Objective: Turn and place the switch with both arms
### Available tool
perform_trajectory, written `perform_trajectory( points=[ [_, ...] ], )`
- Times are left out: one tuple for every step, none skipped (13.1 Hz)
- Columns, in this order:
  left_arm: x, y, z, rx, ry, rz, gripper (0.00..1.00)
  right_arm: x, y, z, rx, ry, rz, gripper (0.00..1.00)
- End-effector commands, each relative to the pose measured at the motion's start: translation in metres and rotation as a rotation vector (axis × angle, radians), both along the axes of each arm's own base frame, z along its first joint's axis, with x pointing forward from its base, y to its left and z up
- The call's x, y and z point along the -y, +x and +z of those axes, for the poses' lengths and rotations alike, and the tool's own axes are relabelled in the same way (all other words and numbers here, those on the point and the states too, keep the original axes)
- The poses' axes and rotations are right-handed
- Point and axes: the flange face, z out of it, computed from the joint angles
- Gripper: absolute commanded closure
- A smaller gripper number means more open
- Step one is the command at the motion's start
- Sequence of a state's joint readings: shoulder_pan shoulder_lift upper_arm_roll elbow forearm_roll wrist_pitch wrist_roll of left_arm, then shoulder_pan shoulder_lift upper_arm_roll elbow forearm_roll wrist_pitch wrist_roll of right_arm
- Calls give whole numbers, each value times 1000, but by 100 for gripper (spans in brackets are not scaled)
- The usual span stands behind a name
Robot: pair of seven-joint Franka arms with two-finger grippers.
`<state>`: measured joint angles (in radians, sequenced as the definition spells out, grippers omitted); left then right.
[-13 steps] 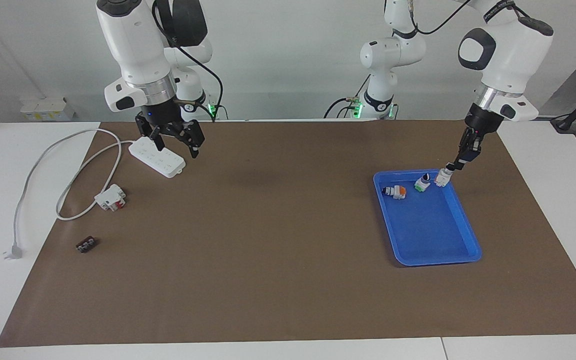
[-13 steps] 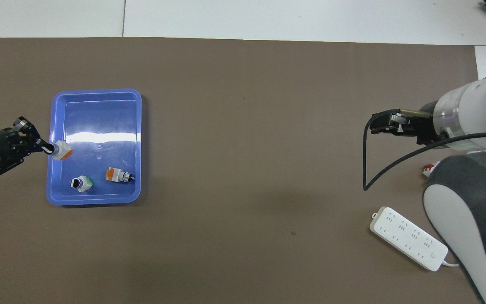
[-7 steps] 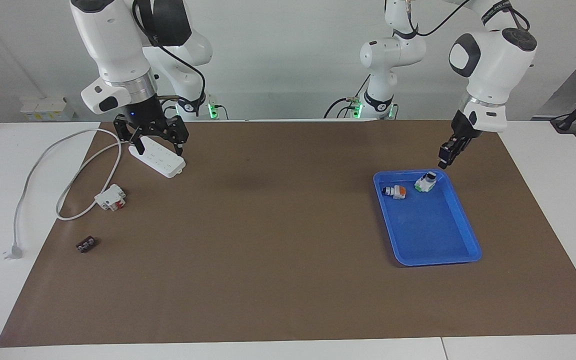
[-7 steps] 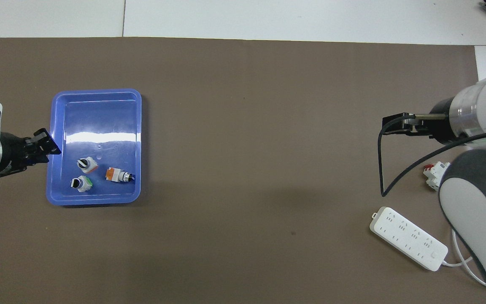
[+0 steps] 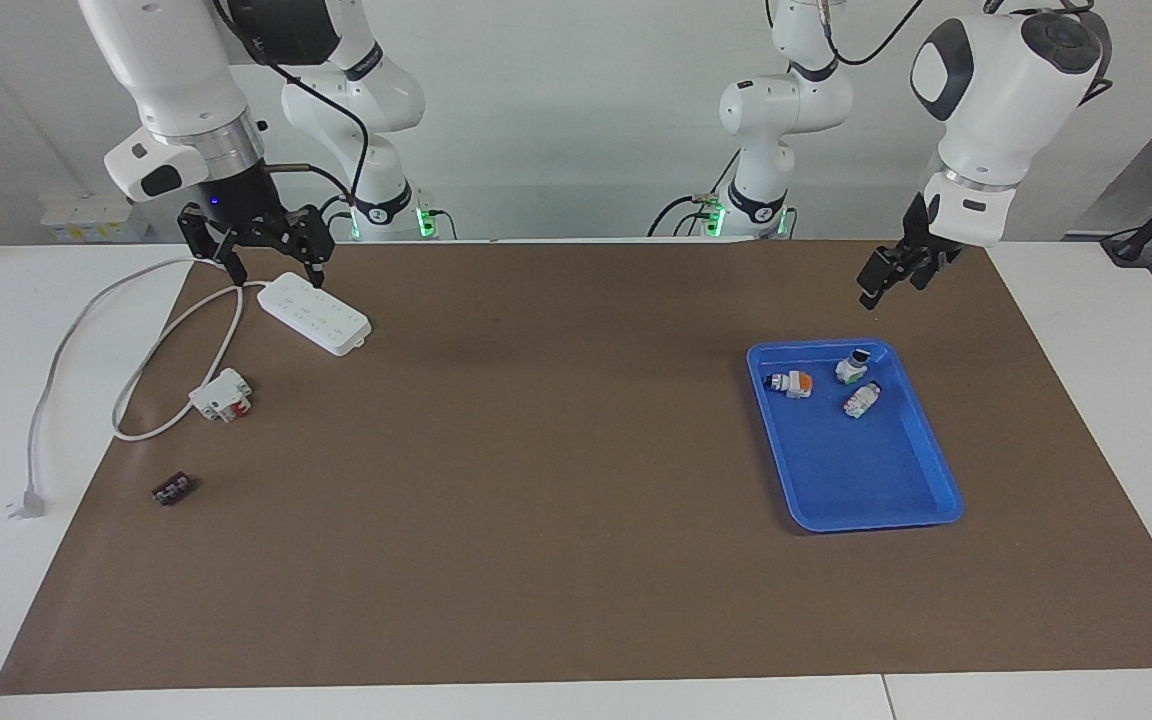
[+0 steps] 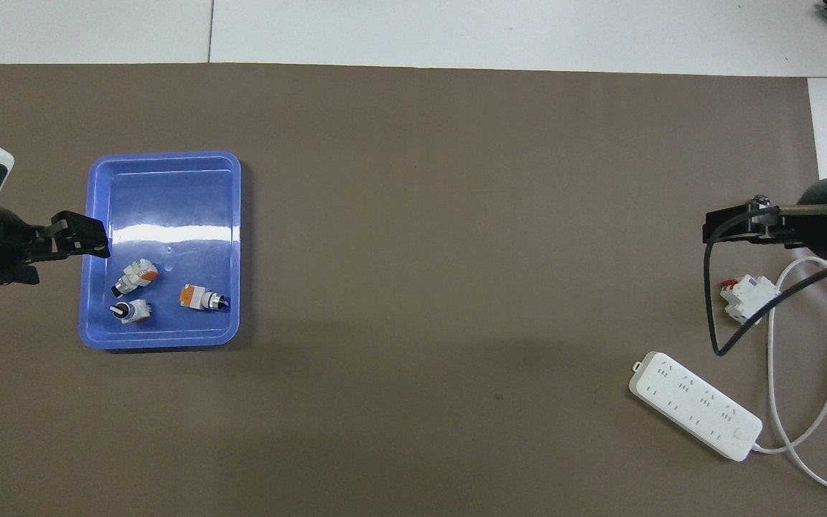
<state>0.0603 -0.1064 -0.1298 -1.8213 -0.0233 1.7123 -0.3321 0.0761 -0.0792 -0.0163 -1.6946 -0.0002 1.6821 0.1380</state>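
Your workspace is a table covered by a wide brown mat (image 5: 556,480), with both white arms raised off it. The left arm (image 5: 996,90) has risen a little from the blue tray (image 5: 866,470), and its left gripper (image 5: 891,272) hangs in the air over the tray's rim at the left arm's end of the table. Its fingers are spread and carry nothing. The right arm (image 5: 176,70) waits at its own end, where the right gripper (image 5: 276,266) hovers clear of the white power strip (image 5: 314,313), its fingers also spread wide and empty. The strip's white cable (image 5: 86,320) loops off the mat onto the white tabletop. A white-and-red block (image 5: 221,394) sits just outside that loop, farther from the robots than the strip. Look in the tray for the switch (image 6: 135,276): it lies on its side on the tray floor, orange end tilted away from the robots, free of both grippers. Just beside it, nearer the robots, stands the green-based switch (image 6: 128,310) with its black knob up. A second orange-ended switch (image 6: 198,296) lies near them, toward the table's middle. A small dark piece (image 5: 173,489) lies alone on the mat, well apart from the block.
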Motion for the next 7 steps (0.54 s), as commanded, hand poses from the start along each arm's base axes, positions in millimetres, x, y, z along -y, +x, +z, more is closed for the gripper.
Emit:
perform_trajectory(
  points=[
    [5,9,34,-41,17,-130,6,1,-3,4,-19,-19,17,1],
    [4,9,45,-64,16,-164,6,2,-1,7,-23,-19,13,3],
    [4,10,55,-75,12,-193,6,3,3,9,-32,-20,8,4],
    [2,9,60,-77,11,-207,6,5,8,13,-29,-21,1,4],
    [2,9,61,-75,11,-214,6,6,8,12,-32,-22,-2,4],
    [0,10,61,-70,11,-222,6,6,6,9,-42,-21,0,4],
    [-3,11,61,-66,8,-242,6,0,7,7,-45,-26,10,4]
  ],
)
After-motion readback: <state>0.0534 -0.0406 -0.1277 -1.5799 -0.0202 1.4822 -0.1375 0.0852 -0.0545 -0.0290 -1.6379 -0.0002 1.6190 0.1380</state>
